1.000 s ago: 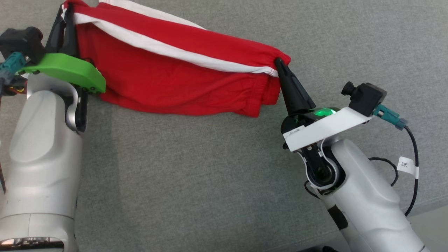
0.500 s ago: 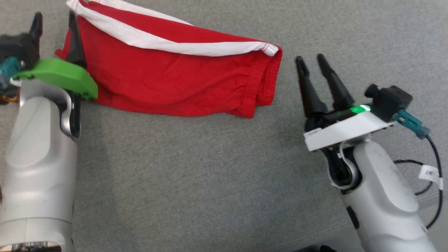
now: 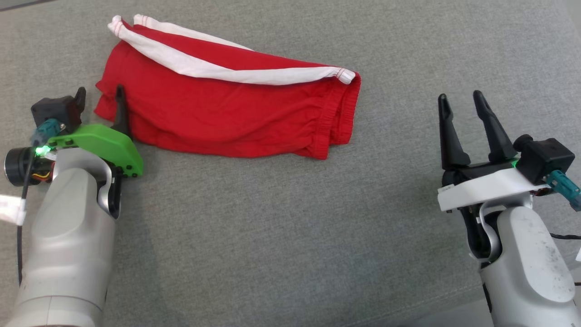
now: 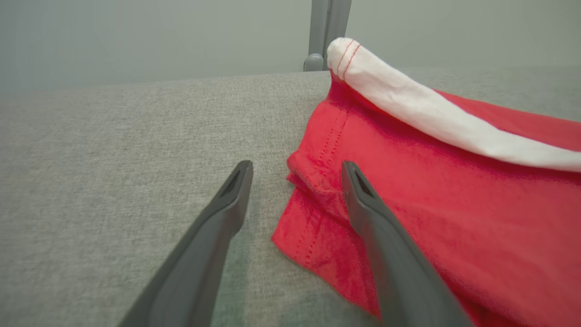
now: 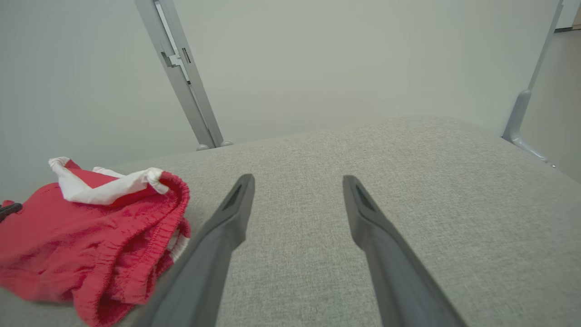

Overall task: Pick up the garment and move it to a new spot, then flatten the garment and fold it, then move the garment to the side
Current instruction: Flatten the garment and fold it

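Flanking the red garment (image 3: 227, 113), the left pincer (image 3: 100, 91) stood spread at its edge and the right pincer (image 3: 460, 96) spread, well apart.

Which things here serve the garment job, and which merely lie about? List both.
Job in hand:
red garment
left claw, open
right claw, open

Just there:
grey fabric surface under it all
metal posts behind
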Robot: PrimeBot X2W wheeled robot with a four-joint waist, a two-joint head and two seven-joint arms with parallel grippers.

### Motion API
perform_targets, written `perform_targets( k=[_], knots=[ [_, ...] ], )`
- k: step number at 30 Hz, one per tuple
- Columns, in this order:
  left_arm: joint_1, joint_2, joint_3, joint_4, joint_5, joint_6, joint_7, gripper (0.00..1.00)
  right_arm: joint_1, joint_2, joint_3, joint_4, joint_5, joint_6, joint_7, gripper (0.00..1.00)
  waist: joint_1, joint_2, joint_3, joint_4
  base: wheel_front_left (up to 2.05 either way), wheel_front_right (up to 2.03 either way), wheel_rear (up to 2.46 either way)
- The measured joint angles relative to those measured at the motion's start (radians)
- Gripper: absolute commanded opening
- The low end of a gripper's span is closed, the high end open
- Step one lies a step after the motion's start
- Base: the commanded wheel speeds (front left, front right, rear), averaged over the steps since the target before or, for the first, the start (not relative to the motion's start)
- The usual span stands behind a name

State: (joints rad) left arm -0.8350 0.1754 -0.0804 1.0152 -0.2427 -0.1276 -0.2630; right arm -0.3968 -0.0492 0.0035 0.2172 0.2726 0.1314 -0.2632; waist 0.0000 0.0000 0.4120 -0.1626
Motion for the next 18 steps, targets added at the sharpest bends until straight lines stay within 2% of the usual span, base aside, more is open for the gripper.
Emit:
perform_targets(
  k=[6,7,8,9,18],
  knots=[
    [-0.060,0.011,-0.075,0.105,-0.040,-0.002,0.053,1.00,0.008,0.000,-0.034,0.019,-0.044,0.000,0.000,1.00,0.0000,0.0000,0.018,-0.009,0.00,0.00,0.00],
    [-0.065,0.014,-0.082,0.118,-0.046,-0.003,0.062,0.75,0.008,0.000,-0.035,0.019,-0.057,0.000,0.000,1.00,0.0000,0.0000,0.019,-0.010,0.00,0.00,0.00],
    [-0.072,0.014,-0.088,0.127,-0.054,-0.004,0.068,0.20,0.008,0.000,-0.036,0.019,-0.065,0.000,0.000,1.00,0.0000,0.0000,0.020,-0.011,0.00,0.00,0.00],
    [-0.076,0.014,-0.094,0.134,-0.067,-0.004,0.069,0.00,0.008,0.000,-0.037,0.020,-0.066,0.000,0.000,1.00,0.0000,0.0000,0.020,-0.011,0.00,0.00,0.00],
    [-0.012,-0.012,-0.145,0.130,-0.165,-0.004,0.015,0.00,0.030,0.000,-0.053,0.052,-0.097,0.000,0.000,1.00,0.0000,0.0000,-0.026,0.008,0.00,0.00,0.00]
  ],
)
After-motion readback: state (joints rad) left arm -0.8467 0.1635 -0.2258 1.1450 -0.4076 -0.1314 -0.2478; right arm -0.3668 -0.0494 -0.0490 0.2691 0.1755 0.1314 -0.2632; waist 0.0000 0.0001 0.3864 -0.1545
